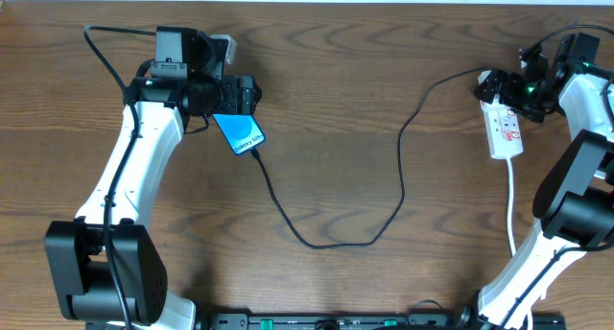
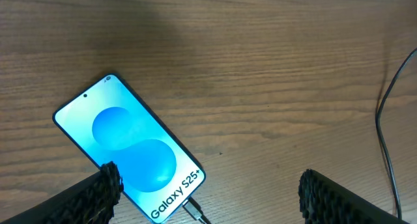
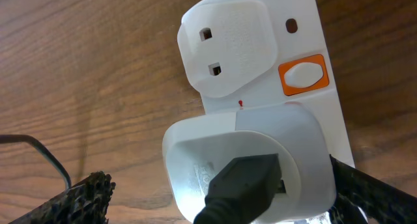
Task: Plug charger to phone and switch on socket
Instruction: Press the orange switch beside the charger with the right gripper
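Observation:
The phone [image 1: 240, 132] lies on the wooden table with its blue "Galaxy S25" screen up; it also shows in the left wrist view [image 2: 127, 146]. The black charger cable [image 1: 331, 239] has its plug tip [image 2: 193, 210] in the phone's bottom edge and runs across the table to a white adapter [image 3: 260, 165] plugged into the white socket strip [image 1: 506, 129]. The strip's orange-framed switch [image 3: 303, 76] shows in the right wrist view. My left gripper [image 2: 208, 198] is open above the phone. My right gripper [image 3: 221, 198] is open, its fingers on either side of the adapter.
A white mains lead [image 1: 511, 200] runs from the strip toward the front. The strip has a free outlet [image 3: 228, 45] beside the adapter. Both arms' bases stand at the front edge of the table.

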Motion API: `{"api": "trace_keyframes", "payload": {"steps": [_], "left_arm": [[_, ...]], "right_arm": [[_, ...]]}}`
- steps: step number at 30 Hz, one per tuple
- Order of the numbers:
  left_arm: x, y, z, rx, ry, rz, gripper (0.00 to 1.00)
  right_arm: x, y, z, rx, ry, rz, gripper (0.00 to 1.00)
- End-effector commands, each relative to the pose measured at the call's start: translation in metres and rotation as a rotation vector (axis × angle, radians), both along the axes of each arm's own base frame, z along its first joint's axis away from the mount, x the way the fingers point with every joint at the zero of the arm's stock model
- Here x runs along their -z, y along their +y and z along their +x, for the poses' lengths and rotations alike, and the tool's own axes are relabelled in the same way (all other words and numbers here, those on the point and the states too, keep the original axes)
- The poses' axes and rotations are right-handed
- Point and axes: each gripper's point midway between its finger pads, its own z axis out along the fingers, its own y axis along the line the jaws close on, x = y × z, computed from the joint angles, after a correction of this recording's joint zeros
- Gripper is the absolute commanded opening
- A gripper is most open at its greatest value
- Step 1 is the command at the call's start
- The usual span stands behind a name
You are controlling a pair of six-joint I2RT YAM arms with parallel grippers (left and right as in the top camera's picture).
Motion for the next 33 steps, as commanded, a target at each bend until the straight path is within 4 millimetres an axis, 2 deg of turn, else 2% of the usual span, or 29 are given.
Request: {"api": "trace_keyframes", "payload": {"steps": [1,8,15,27,33], "left_arm": [[-0.006,0.002,-0.001,0.005,-0.022,0.012,0.89],[-0.007,0.002,-0.001,0.005,-0.022,0.012,0.89],[-0.007,0.002,-0.001,0.005,-0.022,0.012,0.89],[-0.007,0.002,-0.001,0.005,-0.023,0.012,0.89],[-0.007,0.002,-0.001,0.005,-0.023,0.012,0.89]], "right_arm": [[0.0,0.005,0.001,0.009,0.011,0.011,0.99],[-0.001,0.0,0.003,0.017,-0.002,0.0,0.99],[-0.004,-0.015,0.006,0.025,-0.015,-0.063,0.99],[-0.001,-0.002,-0.004,0.026,0.033,0.003,0.99],[-0.004,0.003,-0.002,0.021,0.017,0.038,0.99]]}}
